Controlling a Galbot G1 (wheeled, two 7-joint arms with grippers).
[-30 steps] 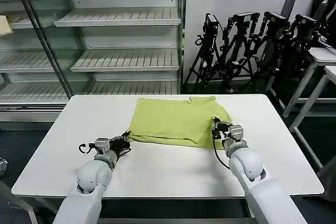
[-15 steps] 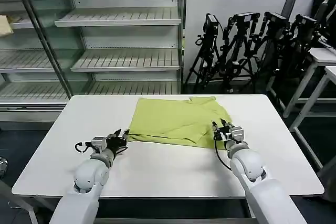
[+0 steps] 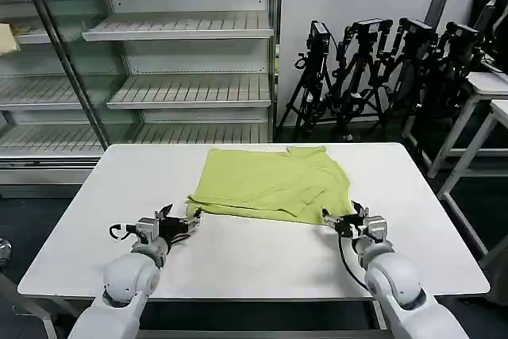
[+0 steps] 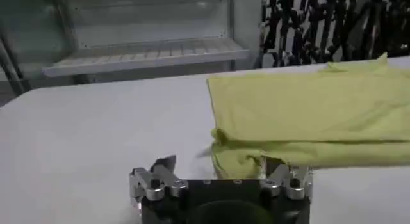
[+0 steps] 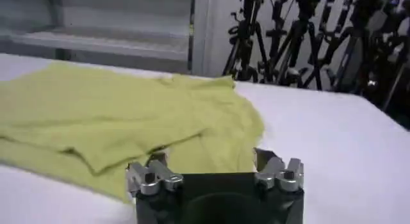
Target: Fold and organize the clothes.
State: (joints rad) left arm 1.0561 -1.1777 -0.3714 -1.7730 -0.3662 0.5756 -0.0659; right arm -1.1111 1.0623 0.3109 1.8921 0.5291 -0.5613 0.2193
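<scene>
T-shirt (image 3: 272, 182): plain lime yellow-green, no pattern showing on the upper side. Counter (image 3: 238, 256): plain white. Left pincer (image 3: 187, 222): black fingers, silver-grey metal base; arm shell white. Right pincer (image 3: 340, 220): same black and silver-grey, white arm. Shelving (image 3: 182, 25) behind: white slatted shelves, grey frame. Tripods (image 3: 373, 69): black.

The head view looks forward and down over the white table (image 3: 238, 252). Both wrist views sit low and close, facing across the T-shirt (image 4: 320, 116), which all three share.
</scene>
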